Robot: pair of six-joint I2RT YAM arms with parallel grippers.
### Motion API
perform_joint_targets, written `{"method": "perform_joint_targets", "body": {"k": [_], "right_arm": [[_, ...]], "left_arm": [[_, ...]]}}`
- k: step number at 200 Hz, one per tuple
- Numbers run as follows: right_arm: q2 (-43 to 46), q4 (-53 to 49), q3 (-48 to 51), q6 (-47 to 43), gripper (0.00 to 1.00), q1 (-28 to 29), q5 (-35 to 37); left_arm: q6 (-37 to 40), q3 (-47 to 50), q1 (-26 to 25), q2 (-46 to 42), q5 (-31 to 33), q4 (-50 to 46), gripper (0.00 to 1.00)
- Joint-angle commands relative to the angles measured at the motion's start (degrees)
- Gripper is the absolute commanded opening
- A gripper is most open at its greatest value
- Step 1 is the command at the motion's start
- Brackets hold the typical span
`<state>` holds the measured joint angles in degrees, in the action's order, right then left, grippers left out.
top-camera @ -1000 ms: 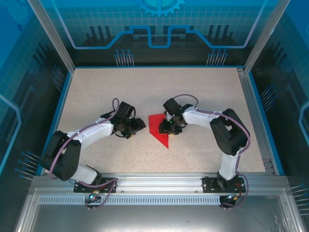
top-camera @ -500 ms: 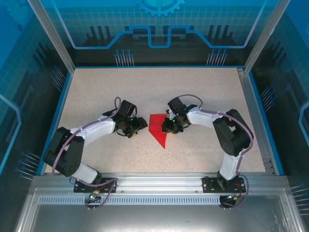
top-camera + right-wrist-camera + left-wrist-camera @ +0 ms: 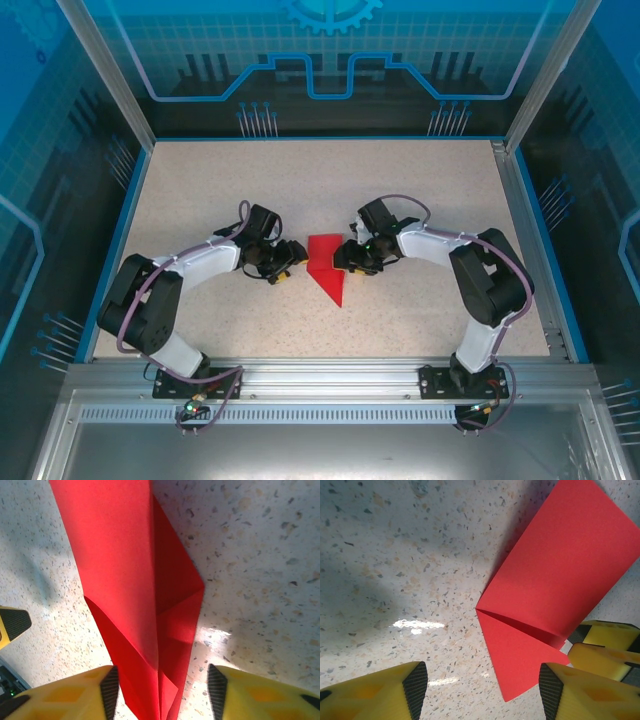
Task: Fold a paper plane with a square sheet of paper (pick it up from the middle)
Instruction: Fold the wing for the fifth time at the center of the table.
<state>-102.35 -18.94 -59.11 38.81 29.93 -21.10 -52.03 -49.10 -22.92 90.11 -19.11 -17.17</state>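
The red paper (image 3: 325, 264), partly folded to a point aimed at about 5 o'clock, is seen at the middle of the table (image 3: 200, 180). The left gripper (image 3: 287, 262) is set just at its 9 o'clock, fingers (image 3: 395, 695) spread, with one paper corner lying between them and nothing gripped. The right gripper (image 3: 347, 258) is placed at its 3 o'clock, jaws parted astride the paper's narrow folded end, which is not pinched.

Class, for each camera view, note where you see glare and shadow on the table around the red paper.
Left wrist: a white glare streak on the table left of the folded red paper, whose raised edge casts a dark shadow. Right wrist: a bright glare patch right of the paper, grey shadow at left. Top external: even light, no obvious glare.
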Motion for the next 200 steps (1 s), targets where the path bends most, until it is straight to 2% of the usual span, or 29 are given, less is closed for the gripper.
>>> {"method": "perform_joint_targets", "body": {"k": [1,39,55,100,139,165,200], "right_arm": [[-1.1,-0.1,-1.0,-0.5,0.60,0.1,-1.2],[-3.9,-0.7,-3.5,-1.2,0.58,1.5,-2.1],[-4.7,-0.3,-3.9,-1.1,0.54,1.7,-2.3],[-5.2,-0.2,-4.2,-1.6,0.30,1.8,-2.6],[-4.1,2.2,-2.9,-2.0,0.17,1.0,-5.8],[-2.3,5.8,-0.8,-1.8,0.14,-0.2,-9.2],[0.4,10.1,1.6,-2.6,0.14,-1.5,-14.7]], "left_arm": [[0.1,-1.0,0.5,0.4,-1.8,0.6,0.65],[-0.1,-1.0,0.5,0.5,-1.6,0.4,0.65],[0.1,-1.1,0.5,0.6,-1.6,0.0,0.65],[0.3,-1.0,0.5,0.9,-1.5,-0.3,0.65],[0.7,-1.9,0.8,1.4,-2.7,0.1,0.65],[1.0,-1.8,2.7,2.4,-6.4,2.3,0.65],[0.3,-1.3,5.5,4.8,-14.5,8.1,0.65]]}}
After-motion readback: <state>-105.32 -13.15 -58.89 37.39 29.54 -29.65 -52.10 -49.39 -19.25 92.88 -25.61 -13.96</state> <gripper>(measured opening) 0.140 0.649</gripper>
